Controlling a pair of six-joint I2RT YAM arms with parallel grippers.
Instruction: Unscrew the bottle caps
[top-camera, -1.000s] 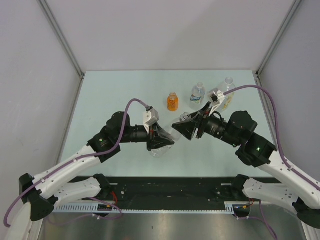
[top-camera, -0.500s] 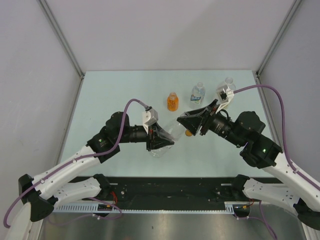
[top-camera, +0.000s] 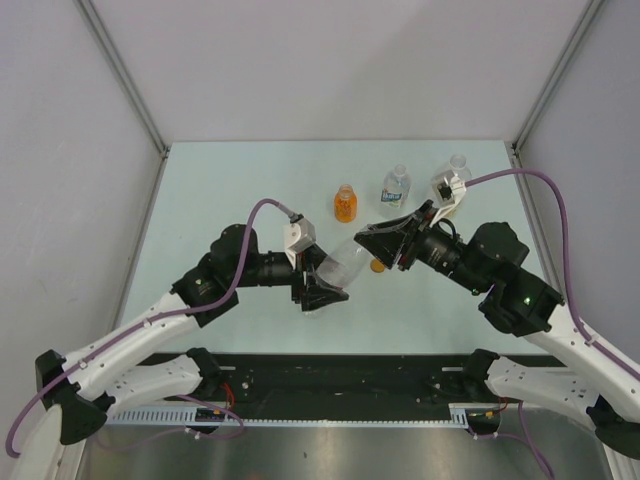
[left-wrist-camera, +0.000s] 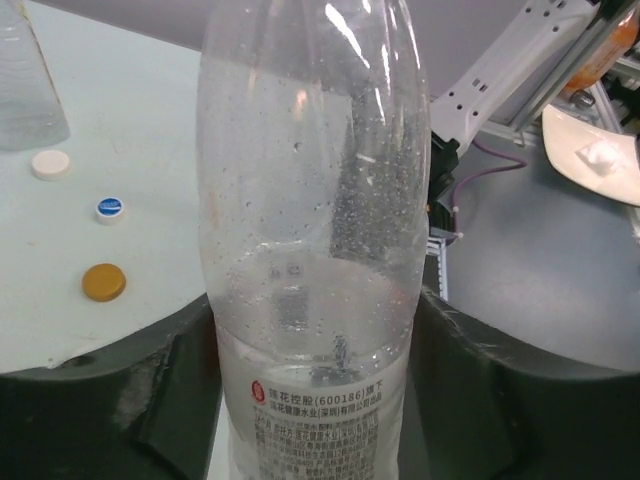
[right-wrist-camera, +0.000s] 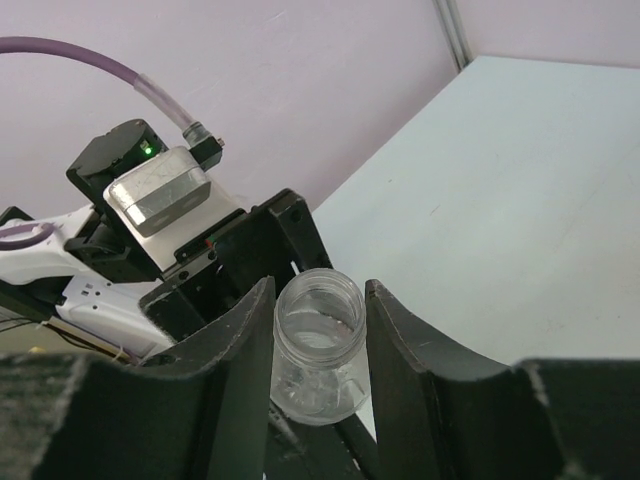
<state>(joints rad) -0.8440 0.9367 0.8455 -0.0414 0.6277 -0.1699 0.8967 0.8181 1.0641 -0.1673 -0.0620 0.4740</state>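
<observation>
The large clear bottle (top-camera: 345, 262) hangs tilted between my two grippers, its mouth open and capless. In the right wrist view my right gripper (right-wrist-camera: 318, 290) is shut on its threaded neck (right-wrist-camera: 318, 330). My left gripper (left-wrist-camera: 313, 310) is open around the labelled lower body of the bottle (left-wrist-camera: 310, 180), and a thin gap shows beside the left finger. Three loose caps lie on the table: white (left-wrist-camera: 50, 163), blue (left-wrist-camera: 110, 208) and orange-brown (left-wrist-camera: 103, 282). From above, the orange-brown cap (top-camera: 377, 266) lies just under the right gripper (top-camera: 372, 243). The left gripper (top-camera: 322, 290) sits at the bottle's base.
A small orange bottle (top-camera: 345, 203) and a blue-labelled clear bottle (top-camera: 396, 187) stand behind the grippers. Another clear bottle (top-camera: 457, 168) stands partly behind the right wrist camera. Grey walls close the table (top-camera: 220, 190) at the back and both sides.
My left gripper has opened. My right gripper has closed on the bottle's neck. The bottle still points toward the right gripper.
</observation>
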